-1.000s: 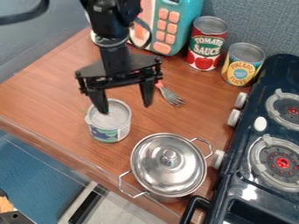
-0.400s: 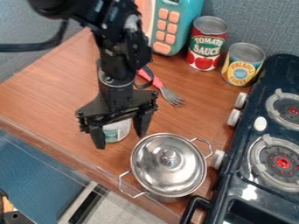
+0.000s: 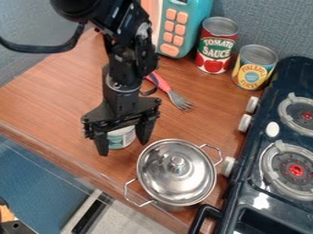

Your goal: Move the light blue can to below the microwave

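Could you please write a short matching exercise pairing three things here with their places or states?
1. Light blue can
2. Fork
3. Tomato sauce can

A. Between the microwave and the yellow can
B. Partly hidden by the gripper
C. Lying down, red handle towards the microwave

Pairs: 1-B, 2-C, 3-A

On the brown table (image 3: 55, 96), we are seeing a pot (image 3: 174, 176), fork (image 3: 180, 101), microwave (image 3: 196, 23), red can (image 3: 216, 45), yellow can (image 3: 253, 68) and blue can (image 3: 123, 137).

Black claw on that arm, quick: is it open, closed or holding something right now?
Gripper: down over the can; it is open, not gripping it.
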Motion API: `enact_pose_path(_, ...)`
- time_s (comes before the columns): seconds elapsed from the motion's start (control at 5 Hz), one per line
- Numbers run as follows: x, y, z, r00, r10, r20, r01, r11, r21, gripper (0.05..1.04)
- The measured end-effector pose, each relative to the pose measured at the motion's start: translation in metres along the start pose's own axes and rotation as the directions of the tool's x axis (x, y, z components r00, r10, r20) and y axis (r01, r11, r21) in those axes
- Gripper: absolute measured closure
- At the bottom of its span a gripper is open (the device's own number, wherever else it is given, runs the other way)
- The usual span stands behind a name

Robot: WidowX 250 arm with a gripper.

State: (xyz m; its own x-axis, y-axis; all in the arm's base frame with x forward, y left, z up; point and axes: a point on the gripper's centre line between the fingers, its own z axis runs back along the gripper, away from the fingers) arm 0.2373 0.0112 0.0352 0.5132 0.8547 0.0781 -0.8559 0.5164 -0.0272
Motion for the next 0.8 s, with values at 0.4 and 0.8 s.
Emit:
enact_pose_path(0.4, 0.010, -0.006, -0.003, 1.000, -0.020, -0.017, 0.020, 1.000, 0.015, 0.083)
enact_pose_path(0.8, 0.048, -0.014, -0.007, 1.000, -0.018, 0.006, 0.017, 1.000, 0.024, 0.083)
